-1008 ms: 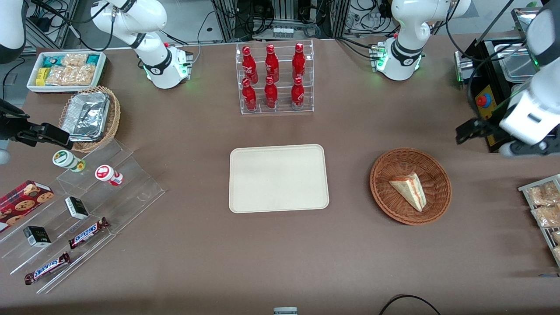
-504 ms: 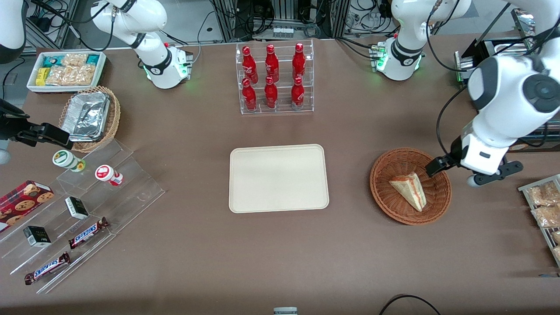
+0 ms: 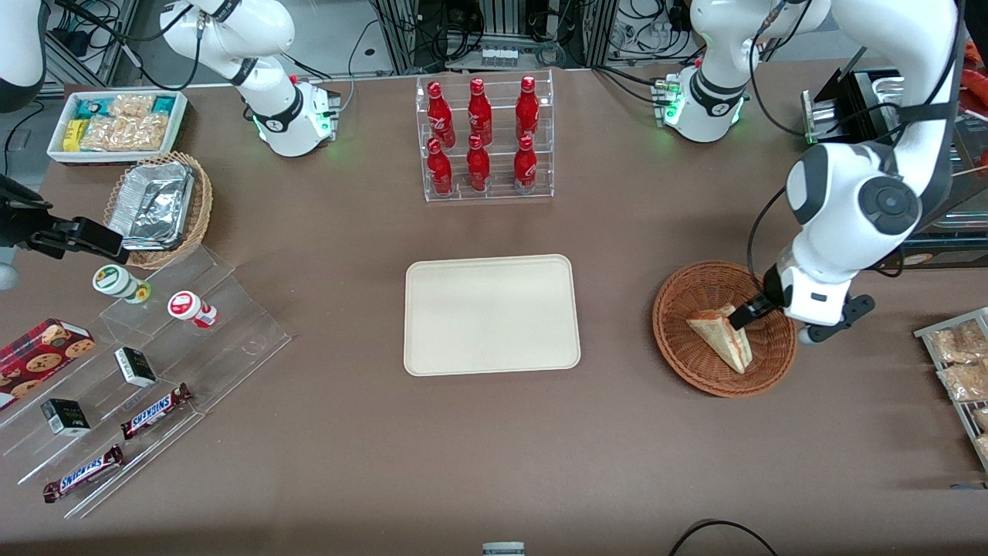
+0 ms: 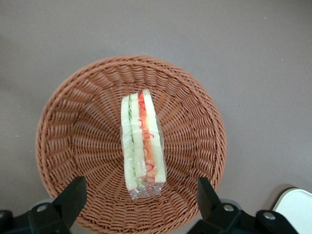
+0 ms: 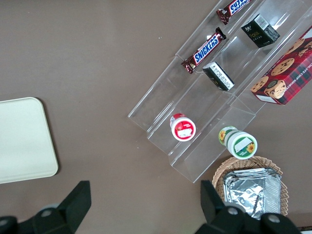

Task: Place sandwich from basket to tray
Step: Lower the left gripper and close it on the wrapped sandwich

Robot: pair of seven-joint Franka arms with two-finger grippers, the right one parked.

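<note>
The sandwich [image 3: 722, 337], a clear-wrapped wedge of pale bread with red and green layers [image 4: 141, 144], lies in the round reddish-brown wicker basket [image 3: 679, 361] toward the working arm's end of the table. My gripper [image 3: 752, 316] hangs well above the basket, over the sandwich's wider end. It is open, with its black fingers [image 4: 73, 197] spread wide over the basket's weave [image 4: 73, 122] and nothing between them. The cream tray [image 3: 491, 315] sits bare at mid-table, beside the basket; a corner of the tray [image 4: 298, 208] shows in the left wrist view.
A clear rack of red bottles [image 3: 485, 139] stands farther from the front camera than the tray. A wire rack of bagged snacks [image 3: 961, 363] lies at the working arm's end. A stepped acrylic shelf with candy [image 3: 154, 363] and a tan basket with foil trays [image 3: 158, 205] sit at the parked arm's end.
The left arm has swung in from the table's end and come down. Its gripper now hangs over the sandwich in the basket. The sandwich has not moved.
</note>
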